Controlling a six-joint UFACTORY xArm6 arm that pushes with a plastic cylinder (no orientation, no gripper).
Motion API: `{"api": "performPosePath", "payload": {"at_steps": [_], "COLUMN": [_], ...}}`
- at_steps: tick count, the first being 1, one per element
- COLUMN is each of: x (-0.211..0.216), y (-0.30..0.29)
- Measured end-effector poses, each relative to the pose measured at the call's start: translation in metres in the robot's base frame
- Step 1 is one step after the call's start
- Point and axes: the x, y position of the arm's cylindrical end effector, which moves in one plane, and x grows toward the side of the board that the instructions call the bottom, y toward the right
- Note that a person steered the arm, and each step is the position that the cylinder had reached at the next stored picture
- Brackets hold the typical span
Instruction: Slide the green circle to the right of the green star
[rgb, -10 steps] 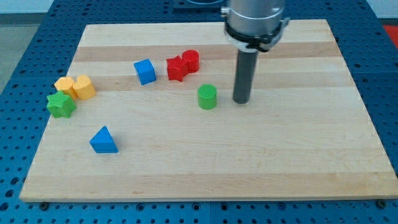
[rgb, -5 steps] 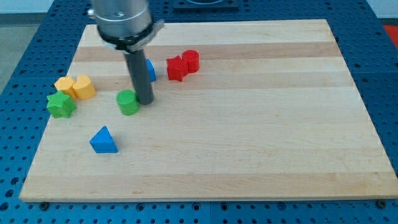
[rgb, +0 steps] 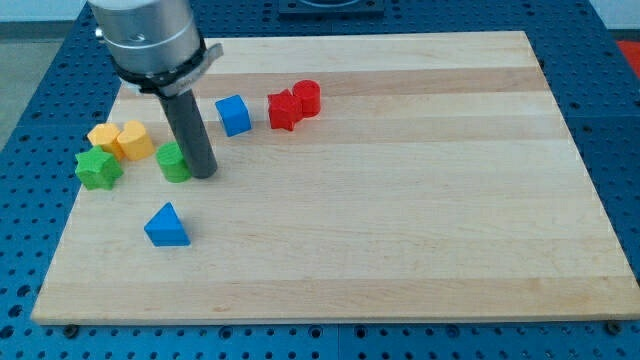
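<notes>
The green circle sits at the view's left on the wooden board. My tip touches its right side. The green star lies further left, near the board's left edge, with a gap between it and the circle. The rod rises from the tip toward the view's top left and hides part of the board behind it.
Two yellow blocks sit just above the green star. A blue triangle lies below the circle. A blue cube and two red blocks sit toward the view's top middle.
My tip has swept left across the board, pushing the green circle from the board's middle to a spot close to the right of the green star.
</notes>
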Motion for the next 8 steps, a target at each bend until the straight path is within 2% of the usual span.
{"api": "performPosePath", "payload": {"at_steps": [3, 5, 8], "x": [-0.006, -0.006, -0.007], "y": [-0.004, -0.037, -0.043]}}
